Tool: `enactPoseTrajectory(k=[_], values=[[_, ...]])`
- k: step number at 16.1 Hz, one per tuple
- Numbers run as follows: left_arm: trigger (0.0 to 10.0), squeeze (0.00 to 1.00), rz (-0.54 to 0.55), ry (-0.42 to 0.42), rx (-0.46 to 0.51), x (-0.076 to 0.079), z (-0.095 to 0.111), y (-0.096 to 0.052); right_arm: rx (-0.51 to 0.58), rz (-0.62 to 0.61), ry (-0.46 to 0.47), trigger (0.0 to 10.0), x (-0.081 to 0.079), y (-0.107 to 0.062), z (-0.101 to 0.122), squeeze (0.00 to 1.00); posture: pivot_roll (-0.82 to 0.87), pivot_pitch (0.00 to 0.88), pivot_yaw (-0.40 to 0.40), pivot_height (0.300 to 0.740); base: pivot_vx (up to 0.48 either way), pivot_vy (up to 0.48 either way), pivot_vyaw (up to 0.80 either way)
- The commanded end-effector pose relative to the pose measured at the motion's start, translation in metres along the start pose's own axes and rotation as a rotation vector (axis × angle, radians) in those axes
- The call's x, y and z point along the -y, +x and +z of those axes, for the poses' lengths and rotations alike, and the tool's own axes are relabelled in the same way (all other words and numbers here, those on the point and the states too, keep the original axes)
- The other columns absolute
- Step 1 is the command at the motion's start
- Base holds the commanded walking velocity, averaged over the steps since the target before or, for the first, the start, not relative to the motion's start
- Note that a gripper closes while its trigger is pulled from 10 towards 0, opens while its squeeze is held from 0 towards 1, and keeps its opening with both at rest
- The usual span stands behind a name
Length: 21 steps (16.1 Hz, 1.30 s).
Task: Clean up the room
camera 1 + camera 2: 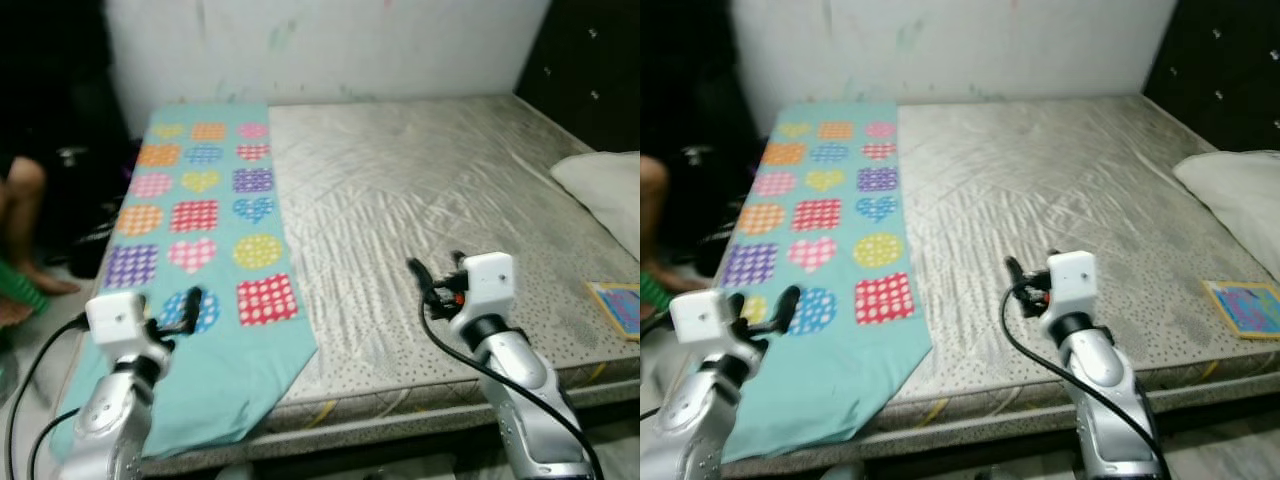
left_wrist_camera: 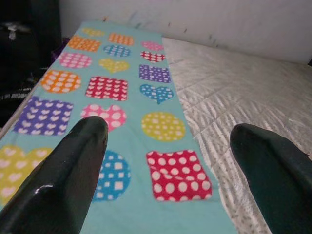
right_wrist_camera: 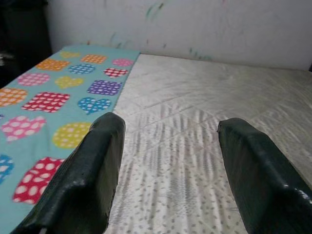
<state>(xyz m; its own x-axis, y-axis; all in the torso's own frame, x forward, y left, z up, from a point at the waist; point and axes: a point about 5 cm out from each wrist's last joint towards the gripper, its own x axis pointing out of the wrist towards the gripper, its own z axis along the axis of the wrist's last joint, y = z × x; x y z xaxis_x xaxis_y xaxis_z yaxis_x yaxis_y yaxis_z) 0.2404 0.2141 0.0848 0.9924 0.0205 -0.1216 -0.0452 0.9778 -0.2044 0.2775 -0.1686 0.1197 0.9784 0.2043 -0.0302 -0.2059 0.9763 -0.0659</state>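
The bed [image 1: 450, 190] takes up most of the room ahead, its bare mattress quilted and silvery, pushed against a pale wall [image 1: 330, 45] smudged with colour. Along the bed's left side lies a turquoise blanket [image 1: 215, 225] patterned with dotted hearts, circles and squares; its near corner hangs over the front edge. A white pillow [image 1: 605, 185] sits at the far right by the dark headboard [image 1: 585, 65]. A small colourful book [image 1: 622, 307] lies flat near the right front corner. At the left edge a person's bare leg [image 1: 25, 225] shows beside the bed. The left end effector [image 1: 190, 303] is at the blanket's near end, fingers spread. The right end effector [image 1: 425, 275] hangs above the bare mattress, fingers spread too.
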Motion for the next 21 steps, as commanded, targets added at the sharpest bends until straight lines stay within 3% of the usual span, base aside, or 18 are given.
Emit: enactPoseTrajectory(k=[1,5,11,21], values=[[10.0,0.00,-0.018,0.000,-0.001,0.0064,0.0006,0.0021,0.001,-0.013,-0.012,10.0,0.0067,-0.0012,0.0007,0.00,-0.18,0.000,-0.001,0.670,0.000,0.000,0.00],[10.0,0.00,-0.007,-0.007,-0.014,0.0064,-0.0013,0.0001,-0.009,0.027,-0.009,10.0,0.0032,-0.0021,-0.0001,0.00,-0.16,0.000,-0.015,0.670,0.000,0.000,0.00],[10.0,0.00,-0.003,-0.012,-0.021,0.0066,-0.0002,-0.0053,-0.018,0.066,-0.021,10.0,-0.0006,-0.0077,-0.0015,0.00,-0.16,0.026,-0.016,0.600,0.000,0.000,0.00],[10.0,0.00,-0.010,-0.015,0.009,0.0077,0.0063,-0.0061,-0.030,0.078,-0.049,10.0,0.0038,-0.0066,-0.0025,0.00,-0.16,0.065,-0.021,0.600,0.000,0.000,0.00]])
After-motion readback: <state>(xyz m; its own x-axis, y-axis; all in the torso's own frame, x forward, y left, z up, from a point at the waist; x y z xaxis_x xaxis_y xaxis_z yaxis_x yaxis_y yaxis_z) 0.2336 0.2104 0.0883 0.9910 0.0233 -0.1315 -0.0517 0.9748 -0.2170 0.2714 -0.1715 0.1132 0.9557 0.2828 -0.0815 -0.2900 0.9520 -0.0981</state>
